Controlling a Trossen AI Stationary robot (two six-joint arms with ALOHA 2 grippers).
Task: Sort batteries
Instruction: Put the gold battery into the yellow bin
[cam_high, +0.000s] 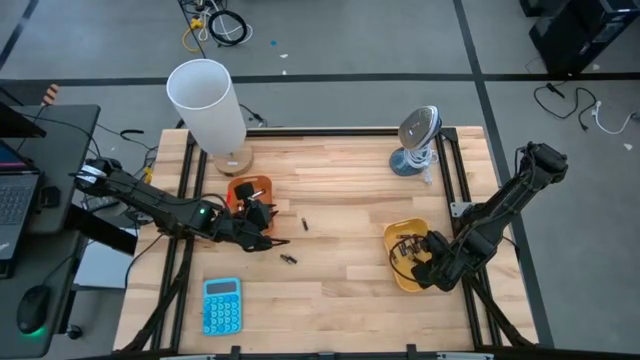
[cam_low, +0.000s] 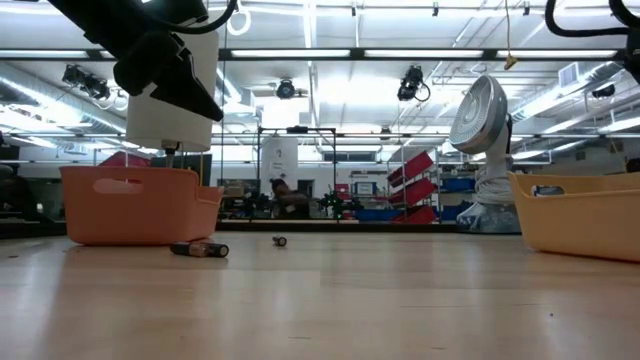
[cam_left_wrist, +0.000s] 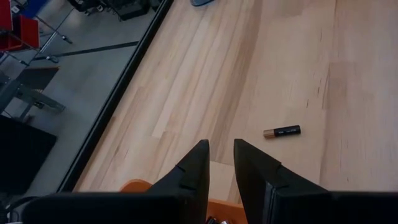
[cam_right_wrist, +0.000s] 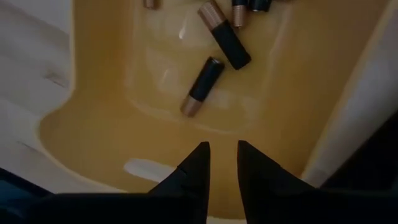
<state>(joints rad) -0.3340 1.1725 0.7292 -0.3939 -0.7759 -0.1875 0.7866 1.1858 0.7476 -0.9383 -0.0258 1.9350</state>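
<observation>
High view: the left claw (cam_high: 262, 222) hangs over the near edge of the orange tray (cam_high: 250, 190), which sits on the wooden counter (cam_high: 340, 180) just in front of a tall white cylinder (cam_high: 207, 103). In the left wrist view its two dark fingers (cam_left_wrist: 194, 169) stand a narrow gap apart with nothing between them, so it is released and carrying nothing. One dark battery with a copper end (cam_left_wrist: 282, 131) lies alone on the bare wood beyond those fingers; from above it shows as a small dark cell (cam_high: 304, 224) right of the orange tray, and a second loose cell (cam_high: 288, 259) lies nearer the front edge, between the tray and a blue calculator (cam_high: 221, 305). The low view shows two cells (cam_low: 199, 249) on the wood beside the orange tray.

The right claw (cam_high: 428, 262) is above the yellow tray (cam_high: 398, 236) at the right side of the counter. In the right wrist view its fingers (cam_right_wrist: 198, 167) are slightly parted and empty, well above the tray floor, with several dark, copper-tipped batteries (cam_right_wrist: 202, 85) lying loose on that floor ahead of them. A small grey desk fan (cam_high: 417, 140) stands at the far right corner.
</observation>
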